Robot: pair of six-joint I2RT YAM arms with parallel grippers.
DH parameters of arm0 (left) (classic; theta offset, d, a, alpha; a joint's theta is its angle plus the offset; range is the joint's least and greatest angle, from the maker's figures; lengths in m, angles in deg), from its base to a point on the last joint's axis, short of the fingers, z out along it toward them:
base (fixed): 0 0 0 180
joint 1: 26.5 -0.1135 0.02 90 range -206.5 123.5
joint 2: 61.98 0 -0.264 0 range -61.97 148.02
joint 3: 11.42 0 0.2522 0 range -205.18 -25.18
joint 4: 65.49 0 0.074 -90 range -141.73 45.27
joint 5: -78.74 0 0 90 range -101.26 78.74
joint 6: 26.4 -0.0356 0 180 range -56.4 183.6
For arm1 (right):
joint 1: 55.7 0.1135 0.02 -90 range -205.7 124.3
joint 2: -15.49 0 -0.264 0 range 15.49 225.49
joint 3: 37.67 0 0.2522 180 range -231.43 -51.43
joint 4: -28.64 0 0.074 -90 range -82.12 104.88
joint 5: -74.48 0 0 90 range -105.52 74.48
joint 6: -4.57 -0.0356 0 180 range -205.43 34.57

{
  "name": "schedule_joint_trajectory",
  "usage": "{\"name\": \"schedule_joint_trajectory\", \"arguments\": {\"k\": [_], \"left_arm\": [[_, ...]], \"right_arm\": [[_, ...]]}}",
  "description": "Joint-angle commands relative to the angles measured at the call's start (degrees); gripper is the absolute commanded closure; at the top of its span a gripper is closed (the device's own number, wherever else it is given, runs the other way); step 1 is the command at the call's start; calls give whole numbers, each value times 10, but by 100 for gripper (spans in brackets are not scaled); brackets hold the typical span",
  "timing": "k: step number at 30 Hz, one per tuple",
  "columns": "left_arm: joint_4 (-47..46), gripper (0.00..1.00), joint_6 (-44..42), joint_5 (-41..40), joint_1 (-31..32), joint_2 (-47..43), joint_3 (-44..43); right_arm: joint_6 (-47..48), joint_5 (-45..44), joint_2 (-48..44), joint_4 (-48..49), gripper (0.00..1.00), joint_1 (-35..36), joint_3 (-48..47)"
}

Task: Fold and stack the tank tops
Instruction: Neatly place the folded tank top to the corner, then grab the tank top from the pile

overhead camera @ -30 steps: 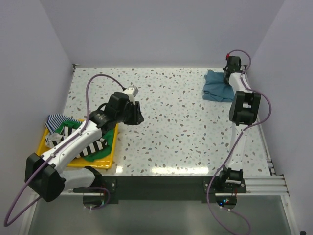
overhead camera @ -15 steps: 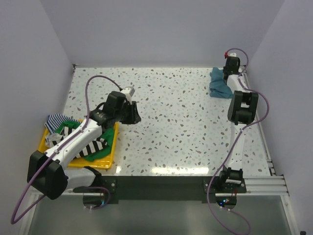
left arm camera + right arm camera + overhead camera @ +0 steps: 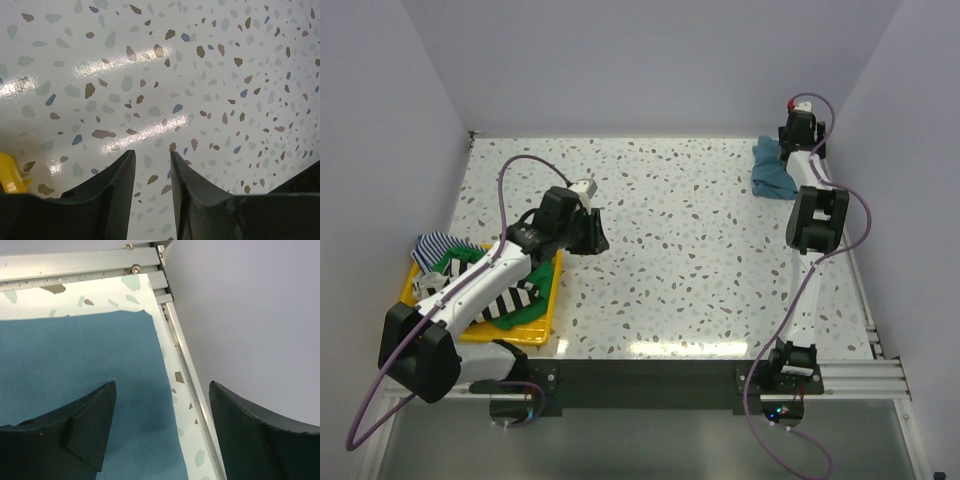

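Top external view, starting at the bottom of the frame: what sits at the lower left?

— A yellow tray point(image 3: 546, 318) with a loose heap in it. A black-and-white striped tank top point(image 3: 510, 300) lies nearest, a green tank top point(image 3: 454, 262) lies behind it, and a thin blue-striped tank top point(image 3: 432, 243) hangs over the tray's far left corner. The left arm reaches across the tray.

And its claw?

— The left gripper point(image 3: 597, 238) is left of centre, just past the tray's upper right corner and over the speckled table point(image 3: 690, 250). In the left wrist view its fingers point(image 3: 122, 175) stand partly apart. Only bare tabletop shows in the narrow gap, so it holds nothing. A bit of the yellow tray shows at the lower left edge of that view.

Farther back?

— The teal tank top point(image 3: 772, 170) lies at the upper right of the frame, close to the table's far right corner and well apart from the tray.

Is the right claw on it?

— The right gripper point(image 3: 796, 138) is just above it. In the right wrist view the jaws gape wide and grip nothing. The teal cloth lies flat beneath the left finger, with a straight edge and a squared corner near the metal rail point(image 3: 75, 262) and the wall point(image 3: 250, 315). I cannot tell whether a fingertip touches the cloth.
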Motion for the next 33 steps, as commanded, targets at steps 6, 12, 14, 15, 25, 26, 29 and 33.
{"name": "schedule_joint_trajectory", "arguments": {"k": [6, 12, 14, 15, 25, 26, 29, 33], "left_arm": [[-32, 61, -9, 18, -7, -4, 1], [-36, 60, -5, 21, -11, -15, -1], [-38, 60, -2, 26, -13, -18, 0], [-40, 60, -2, 28, -13, -19, 1], [-37, 57, 17, 9, -22, -45, 3], [-37, 57, 20, 8, -23, -49, 1], [-36, 56, 32, 8, -23, -54, 1], [-35, 56, 47, 2, -23, -55, 0]], "right_arm": [[-56, -28, -83, 57, 18, 19, 44], [-102, -41, -174, 134, 14, 46, 198], [-118, -41, -211, 147, 14, 54, 248], [-133, -42, -222, 152, 13, 55, 264], [-243, -26, -373, 126, 12, 75, 433], [-253, -21, -385, 121, 12, 74, 454], [-284, -10, -435, 101, 12, 91, 498], [-358, 24, -517, 58, 12, 98, 557]]}}
